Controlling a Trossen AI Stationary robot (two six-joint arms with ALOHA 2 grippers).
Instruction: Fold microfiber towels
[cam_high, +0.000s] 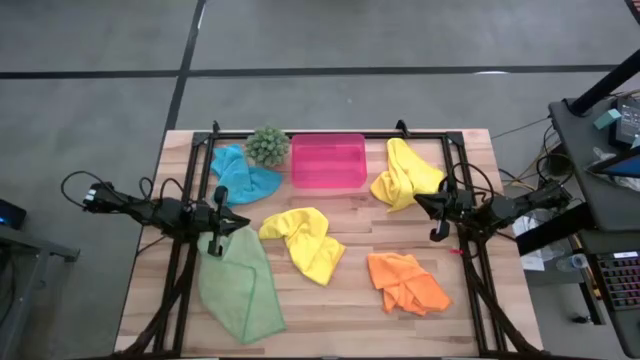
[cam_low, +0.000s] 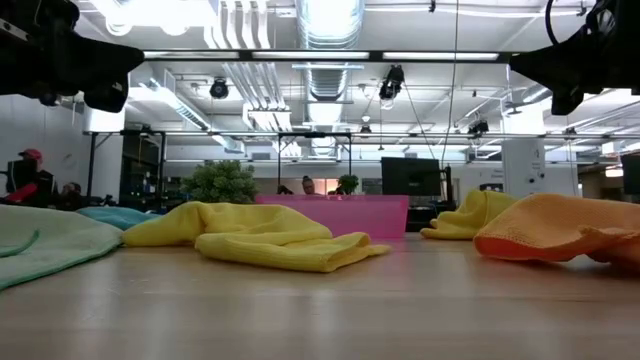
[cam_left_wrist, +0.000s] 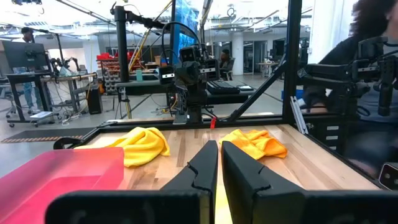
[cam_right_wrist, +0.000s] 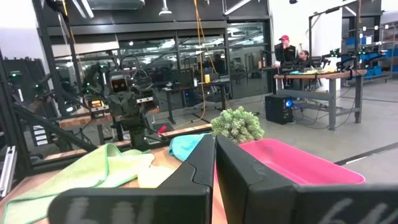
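Note:
Five towels lie loose and crumpled on the wooden table: a teal one (cam_high: 243, 177) at the far left, a yellow one (cam_high: 405, 175) at the far right, a second yellow one (cam_high: 305, 242) in the middle, an orange one (cam_high: 405, 282) at the near right and a light green one (cam_high: 238, 285) at the near left. My left gripper (cam_high: 240, 221) hovers shut and level above the green towel's far corner. At the right edge, beside the far yellow towel, my right gripper (cam_high: 422, 203) hovers shut. Both stand well above the table in the low view.
A pink plastic tray (cam_high: 328, 160) and a small spiky green plant (cam_high: 268, 146) stand at the table's far edge between the teal and yellow towels. Black frame rails (cam_high: 180, 270) run along both sides. Bare wood (cam_high: 330, 320) shows near the front edge. People sit in the room beyond.

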